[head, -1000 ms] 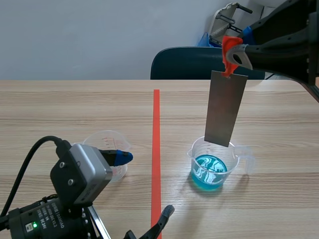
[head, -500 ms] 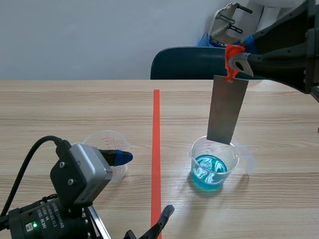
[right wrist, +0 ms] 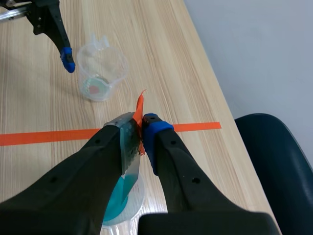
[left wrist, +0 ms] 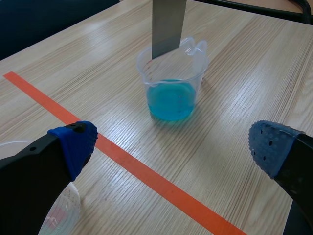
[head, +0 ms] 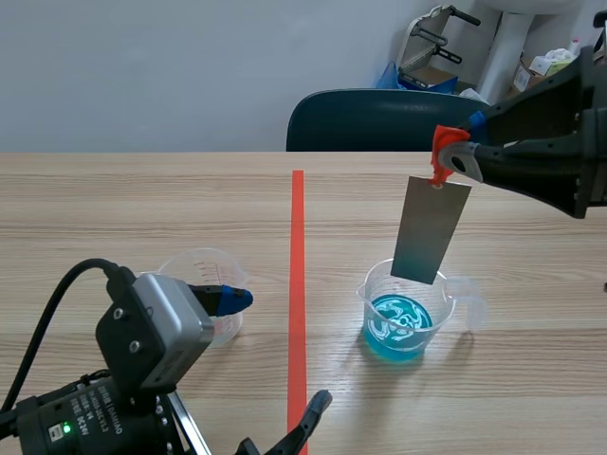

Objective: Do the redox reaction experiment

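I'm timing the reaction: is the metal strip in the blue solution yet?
Out. The metal strip in the right claw ends near the rim of the beaker, with a gap above the blue solution.

Front scene view, close downward wrist views, all sharing beaker (head: 404, 325)

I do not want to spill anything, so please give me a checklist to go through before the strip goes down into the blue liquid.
1. Grip: right hand shut on metal strip: ok.
2. Aim: strip's lower end over blue beaker's mouth: ok.
3. Contact: strip in blue liquid: not ok, it hangs above.
4. Stand: blue beaker upright: ok.
5. Path: left hand clear, open, beside second beaker: ok.
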You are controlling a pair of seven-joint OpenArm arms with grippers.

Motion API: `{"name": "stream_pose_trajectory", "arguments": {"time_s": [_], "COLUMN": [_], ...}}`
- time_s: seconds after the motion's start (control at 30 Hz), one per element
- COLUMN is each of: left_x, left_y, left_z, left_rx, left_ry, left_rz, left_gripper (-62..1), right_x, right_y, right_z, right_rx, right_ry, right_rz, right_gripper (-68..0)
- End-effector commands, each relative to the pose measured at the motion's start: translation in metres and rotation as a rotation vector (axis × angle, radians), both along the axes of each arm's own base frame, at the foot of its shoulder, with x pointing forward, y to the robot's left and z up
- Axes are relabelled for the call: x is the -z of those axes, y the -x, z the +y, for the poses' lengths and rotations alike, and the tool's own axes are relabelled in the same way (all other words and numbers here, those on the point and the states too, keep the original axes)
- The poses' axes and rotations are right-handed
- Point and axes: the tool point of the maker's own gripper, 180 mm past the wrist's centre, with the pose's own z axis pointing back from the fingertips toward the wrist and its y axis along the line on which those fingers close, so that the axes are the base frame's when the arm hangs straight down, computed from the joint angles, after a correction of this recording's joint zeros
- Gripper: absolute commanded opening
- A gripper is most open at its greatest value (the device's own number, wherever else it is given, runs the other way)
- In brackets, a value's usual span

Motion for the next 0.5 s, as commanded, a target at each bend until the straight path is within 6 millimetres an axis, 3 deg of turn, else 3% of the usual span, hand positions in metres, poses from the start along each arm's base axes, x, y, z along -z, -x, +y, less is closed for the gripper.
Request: {"name": "stream_pose_trajectory", "arguments": {"time_s": [0.0, 0.47], "left_x": [-0.007, -0.007], "left_y": [-0.002, -0.002], "left_z": [-0.002, -0.002], "left_rx": [-0.004, -0.004], "left_ry": [0.025, 0.025], "left_rz": [-0.013, -0.014], "left_gripper": [1.4, 1.4], "right_x": [-0.004, 0.023], "right_y": [-0.001, -0.002], "right_z": [0.001, -0.005], "right_rx": [-0.007, 0.001], "right_ry": [-0.022, -0.047], "right_rz": [-0.013, -0.005], "right_gripper": [-66.7, -66.7]}}
